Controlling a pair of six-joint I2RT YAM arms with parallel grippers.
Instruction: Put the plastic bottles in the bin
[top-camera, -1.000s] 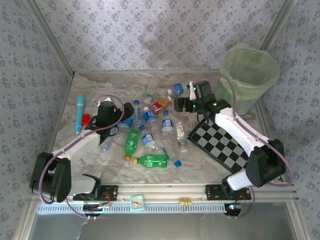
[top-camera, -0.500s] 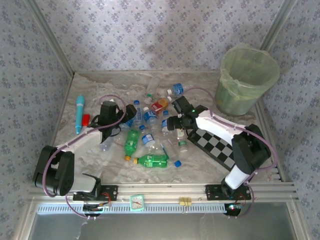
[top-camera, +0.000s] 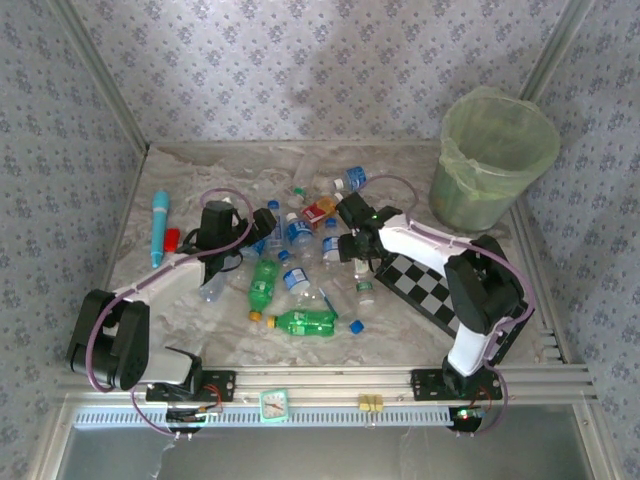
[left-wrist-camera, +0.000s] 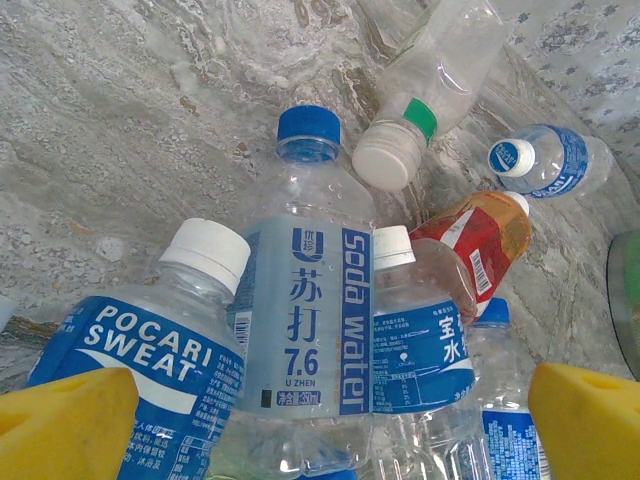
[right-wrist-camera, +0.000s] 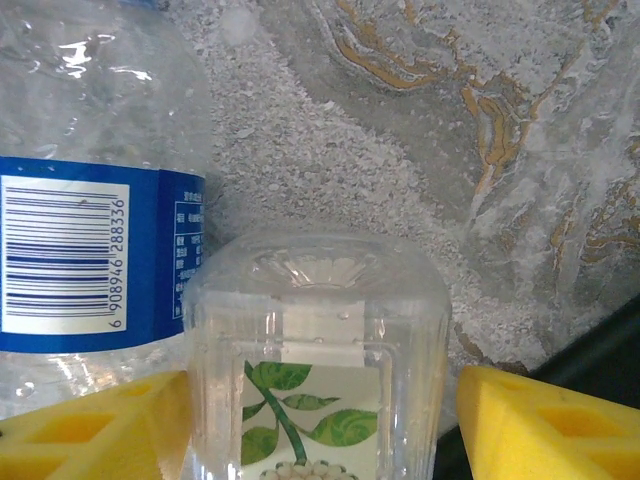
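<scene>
The plastic bottles lie heaped at the middle of the table. The checkerboard lies just right of them, the bin stands behind it at the far right, and a tube lies well left.

— What sort of place is this?
— A lab's robot test cell: an aluminium frame with patterned wall panels, robot arms bolted to a rail, and a checkerboard.

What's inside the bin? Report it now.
The thin green bag lines the inside wall of the bin. The bottom is hidden behind the near wall, so what lies down there can't be told.
</scene>
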